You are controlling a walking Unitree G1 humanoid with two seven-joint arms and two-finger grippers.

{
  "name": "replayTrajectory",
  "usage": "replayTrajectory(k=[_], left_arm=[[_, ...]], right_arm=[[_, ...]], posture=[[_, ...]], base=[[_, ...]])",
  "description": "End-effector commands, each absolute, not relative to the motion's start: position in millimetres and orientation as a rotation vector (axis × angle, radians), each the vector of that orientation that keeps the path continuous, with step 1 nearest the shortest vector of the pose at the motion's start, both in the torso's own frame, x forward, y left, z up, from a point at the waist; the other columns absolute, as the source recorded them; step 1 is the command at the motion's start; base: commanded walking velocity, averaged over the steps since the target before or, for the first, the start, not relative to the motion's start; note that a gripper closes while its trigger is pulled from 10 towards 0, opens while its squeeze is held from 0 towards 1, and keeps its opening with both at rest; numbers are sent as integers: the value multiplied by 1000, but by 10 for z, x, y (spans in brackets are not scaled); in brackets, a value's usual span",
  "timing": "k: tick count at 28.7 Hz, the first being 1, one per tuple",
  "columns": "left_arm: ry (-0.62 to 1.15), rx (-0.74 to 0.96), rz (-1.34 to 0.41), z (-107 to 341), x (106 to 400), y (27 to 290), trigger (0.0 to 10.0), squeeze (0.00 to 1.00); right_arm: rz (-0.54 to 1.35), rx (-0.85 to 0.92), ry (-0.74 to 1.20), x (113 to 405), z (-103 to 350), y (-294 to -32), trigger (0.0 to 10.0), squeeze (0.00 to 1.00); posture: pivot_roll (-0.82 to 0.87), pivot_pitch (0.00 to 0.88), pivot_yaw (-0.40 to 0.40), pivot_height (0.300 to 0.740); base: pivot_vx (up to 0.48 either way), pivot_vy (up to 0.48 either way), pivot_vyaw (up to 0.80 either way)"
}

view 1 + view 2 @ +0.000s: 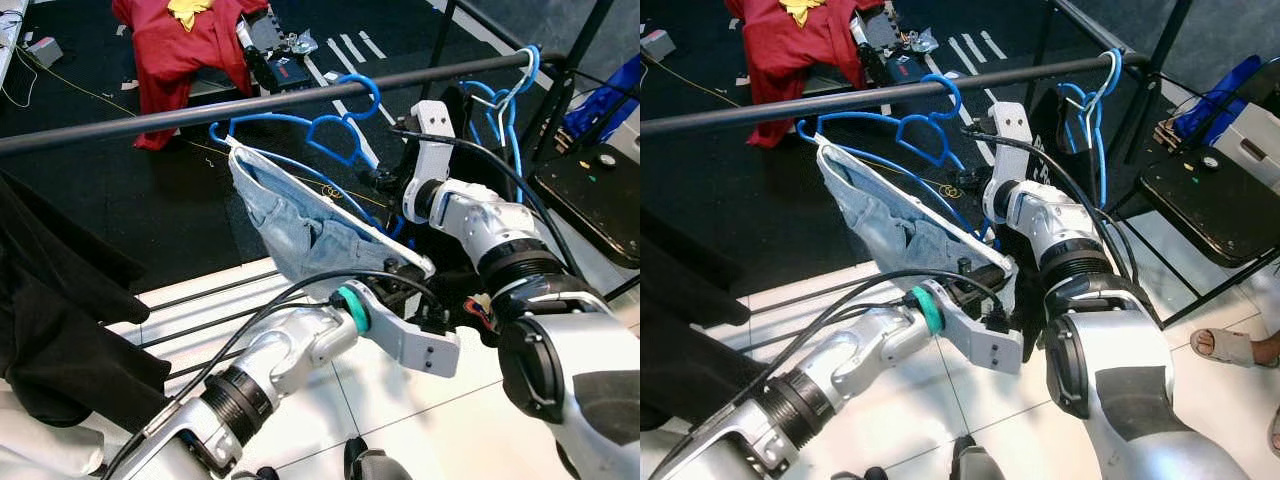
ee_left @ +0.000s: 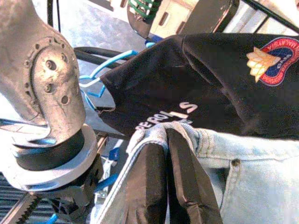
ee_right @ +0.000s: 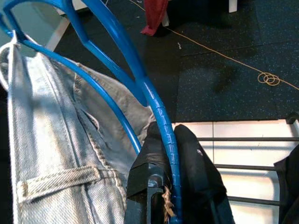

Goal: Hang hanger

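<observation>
The blue plastic hanger (image 1: 340,135) carrying pale blue denim shorts (image 1: 300,225) has its hook over the dark horizontal metal rail (image 1: 150,118). Its long axis slants from the rail down toward the robot. The right pincer (image 3: 163,140) is closed on the hanger's blue lower arm. The left pincer (image 2: 167,154) is pinched shut on the shorts' waistband. A black printed shirt (image 2: 210,79) hangs just beyond.

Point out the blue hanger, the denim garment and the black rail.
blue hanger (image 1: 352,112): left eye view, hook over rail.
denim garment (image 1: 300,225): left eye view, mid fabric.
black rail (image 1: 150,118): left eye view, bare bar section.
</observation>
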State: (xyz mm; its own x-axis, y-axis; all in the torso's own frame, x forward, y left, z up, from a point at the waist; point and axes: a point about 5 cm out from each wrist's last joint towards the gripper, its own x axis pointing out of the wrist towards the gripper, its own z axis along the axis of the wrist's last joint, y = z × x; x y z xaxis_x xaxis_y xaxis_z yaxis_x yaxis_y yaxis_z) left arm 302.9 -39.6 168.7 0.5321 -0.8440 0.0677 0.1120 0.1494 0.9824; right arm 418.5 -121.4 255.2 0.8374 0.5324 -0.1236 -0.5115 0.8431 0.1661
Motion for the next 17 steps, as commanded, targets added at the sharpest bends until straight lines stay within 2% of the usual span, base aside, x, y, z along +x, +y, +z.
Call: replayTrajectory(k=[1,17], left_arm=[[-909,1229,-1018,1591,2598,-826,10000,0],[-769,1344,-876,1475,2987,-622,10000,0]], right_arm=[[602,165,113,4190,2735,-975,10000,0],[624,195,107,4186,2775,-914,10000,0]], posture=[[-169,205,61,740],[-173,195,59,740]], base=[[0,0,0],[0,0,0]])
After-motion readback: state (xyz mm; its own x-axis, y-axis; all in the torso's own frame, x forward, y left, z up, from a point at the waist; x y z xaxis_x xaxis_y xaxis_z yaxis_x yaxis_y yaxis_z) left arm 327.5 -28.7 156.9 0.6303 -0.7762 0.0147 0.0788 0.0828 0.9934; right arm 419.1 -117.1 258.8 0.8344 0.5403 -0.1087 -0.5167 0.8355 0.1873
